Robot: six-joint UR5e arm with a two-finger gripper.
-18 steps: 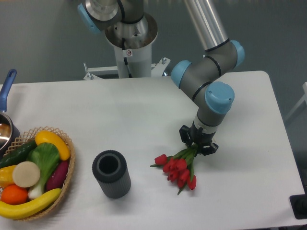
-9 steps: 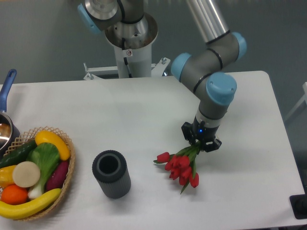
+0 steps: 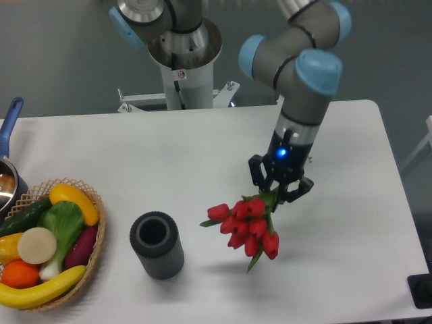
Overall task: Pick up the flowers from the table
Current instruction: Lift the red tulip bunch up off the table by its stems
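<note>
Robotics lab: industrial arm (image 3: 297, 47) on a pedestal (image 3: 181, 61), bare white table (image 3: 169, 162), plain grey wall, basket of plastic produce (image 3: 50, 243).

A plain grey-teal wall (image 3: 61, 61) fills the back, from 9 to 3 o'clock. At 3 o'clock a pale strip of floor (image 3: 422, 145) shows — evenly lit, soft shadows only — and at 5 o'clock sits a dark block (image 3: 422, 291).

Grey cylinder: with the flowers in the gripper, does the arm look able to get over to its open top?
Probably yes. The grey cylinder stands upright, apart from the basket, its mouth uncovered. The gripper, shut on the flowers, hangs to its right with only bare table between them.
</note>
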